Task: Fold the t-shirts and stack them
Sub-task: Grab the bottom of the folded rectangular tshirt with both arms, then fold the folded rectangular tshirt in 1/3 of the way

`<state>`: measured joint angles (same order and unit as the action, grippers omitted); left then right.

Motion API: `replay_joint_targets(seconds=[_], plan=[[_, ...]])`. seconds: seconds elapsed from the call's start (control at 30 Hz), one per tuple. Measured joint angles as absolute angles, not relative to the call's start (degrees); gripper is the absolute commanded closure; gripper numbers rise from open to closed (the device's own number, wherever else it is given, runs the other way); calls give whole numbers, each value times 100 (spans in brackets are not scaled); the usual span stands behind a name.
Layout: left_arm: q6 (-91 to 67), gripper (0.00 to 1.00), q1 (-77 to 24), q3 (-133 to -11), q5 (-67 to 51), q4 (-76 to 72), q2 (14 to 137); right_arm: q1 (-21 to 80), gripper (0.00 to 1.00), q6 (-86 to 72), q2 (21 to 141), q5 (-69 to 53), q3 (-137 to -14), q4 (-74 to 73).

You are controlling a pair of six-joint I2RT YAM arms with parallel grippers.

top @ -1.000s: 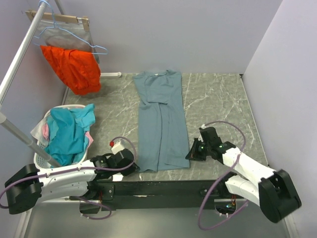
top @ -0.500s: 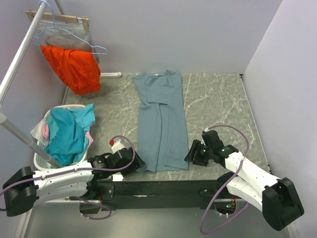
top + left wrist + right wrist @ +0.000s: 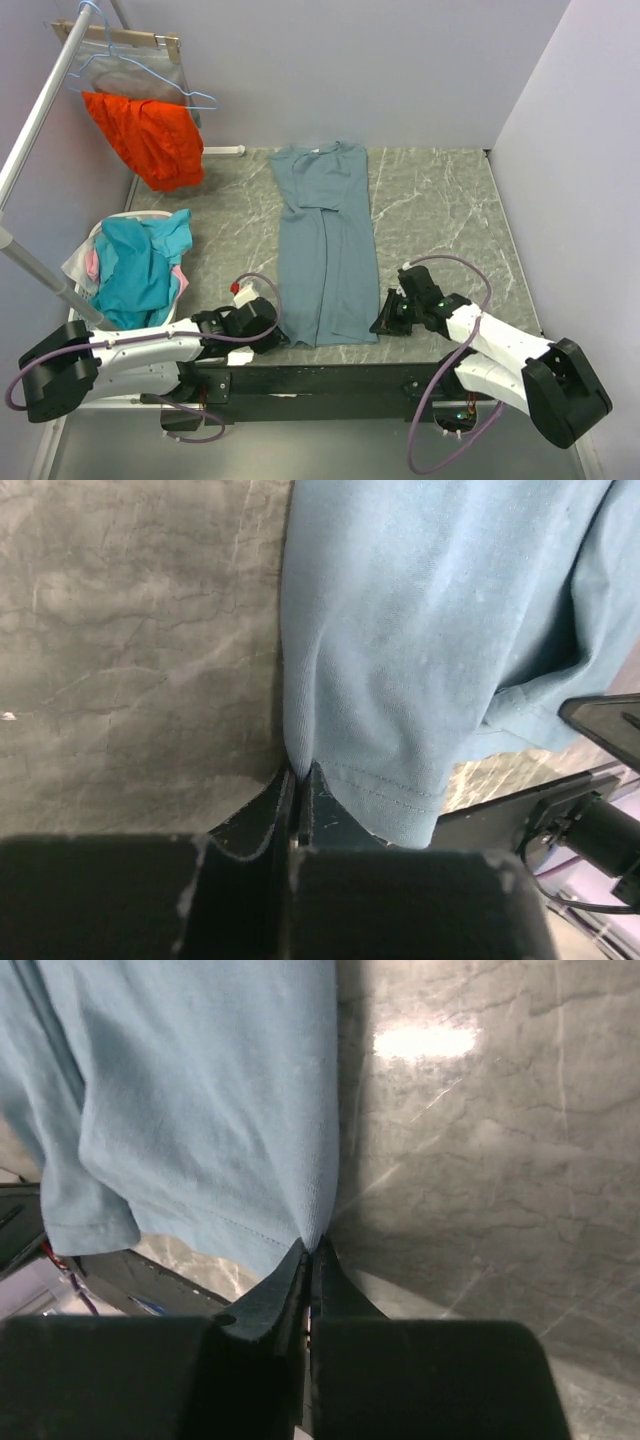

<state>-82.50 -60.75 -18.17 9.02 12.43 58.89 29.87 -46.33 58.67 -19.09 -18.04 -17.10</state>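
Observation:
The slate-blue t-shirt (image 3: 325,240) lies on the marble table as a long narrow strip, collar at the far end and hem near me. My left gripper (image 3: 275,330) is at the hem's near left corner. In the left wrist view its jaws (image 3: 300,772) are shut, pinching a fold of the t-shirt (image 3: 430,630). My right gripper (image 3: 378,322) is at the near right corner. The right wrist view shows its jaws (image 3: 312,1245) shut on the edge of the t-shirt (image 3: 200,1090).
A white laundry basket (image 3: 85,322) with teal and pink clothes (image 3: 135,270) stands at the left. An orange garment (image 3: 150,135) hangs from a rack (image 3: 40,110) at the back left. A black rail (image 3: 320,378) runs along the table's near edge. Walls close in behind and to the right.
Both grippers opened and then shut again on the hem corners. The left one shifted slightly right; the right one came nearer and slightly left.

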Motion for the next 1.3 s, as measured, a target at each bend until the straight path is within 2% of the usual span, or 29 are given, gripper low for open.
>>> replay_joint_targets(seconds=[0.33,0.57,0.73,1.0,1.3], plan=[[-7961,99,-6292,-2755,1219,2867,5537,3146,100,-4552,4814,-2034,-2095,-2196],[-7758,99,-6309,-3813,1833,3387,5384,3164,100,-4298,5059,-1927,-2971,-2464],[-7358,99,-6010,-4322,2344,3334,5966,3114,100,-3940,6005,-1538,-3951,-2497],[-6093,99,-4445,-4912,2375,2316,7607,2652,100,-3284,7957,-1170,-5603,-2477],[-4875,99,-3430,-6746,1859,1439,10092,1994,100,-2849,10162,-1203,-7306,-2541]])
